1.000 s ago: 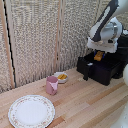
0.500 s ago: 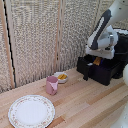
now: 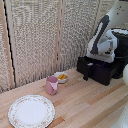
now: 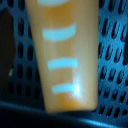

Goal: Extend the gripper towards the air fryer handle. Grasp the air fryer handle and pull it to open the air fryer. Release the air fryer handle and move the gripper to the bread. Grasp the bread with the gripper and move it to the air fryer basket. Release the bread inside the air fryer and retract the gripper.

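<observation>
1. The exterior view takes in the whole scene: the air fryer (image 3: 119, 47) stands at the right of the frame, its air fryer basket (image 3: 97, 70) pulled out toward the left, with the air fryer handle (image 3: 86, 71) jutting from the front panel.
2. In that view the white arm bends down over the open drawer and its boxy wrist sits directly above the basket – the gripper (image 3: 100, 58) itself is tucked low behind the wrist, so its fingers are barely visible.
3. Only the wrist view shows the inside of the drawer: a dark perforated floor (image 4: 112, 55) and, lying on it, the bread (image 4: 62, 55) – a golden-brown stick with pale stripes filling the middle of that picture.
4. The bread is close under the wrist camera and rests on the basket floor; the pincer is spread.
5. Left of the fryer in the exterior view, a pink mug (image 3: 51, 85) stands just beside a small white bowl (image 3: 62, 78) of yellow food, and a patterned plate (image 3: 31, 111) lies at lower left on the wooden table (image 3: 95, 107).
</observation>
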Available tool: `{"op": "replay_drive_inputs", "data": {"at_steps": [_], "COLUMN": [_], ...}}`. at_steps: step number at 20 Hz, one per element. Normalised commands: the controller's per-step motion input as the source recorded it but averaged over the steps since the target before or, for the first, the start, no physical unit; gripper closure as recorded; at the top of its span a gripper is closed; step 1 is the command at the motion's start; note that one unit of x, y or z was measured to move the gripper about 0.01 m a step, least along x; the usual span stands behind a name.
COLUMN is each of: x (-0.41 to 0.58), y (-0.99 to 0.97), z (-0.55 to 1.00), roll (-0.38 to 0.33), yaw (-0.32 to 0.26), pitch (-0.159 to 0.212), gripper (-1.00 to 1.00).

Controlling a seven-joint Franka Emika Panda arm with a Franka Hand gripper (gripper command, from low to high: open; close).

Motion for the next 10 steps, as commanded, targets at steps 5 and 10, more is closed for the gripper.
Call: {"op": "replay_drive_inputs", "data": {"at_steps": [5, 10], "x": [-0.011, 0.091], "y": [0.31, 0.33], "z": [0.64, 0.69], "roll": [0.019, 0.040], "yaw": [-0.125, -0.156], "pitch": [0.006, 0.001], "gripper": [-1.00, -1.00]}}
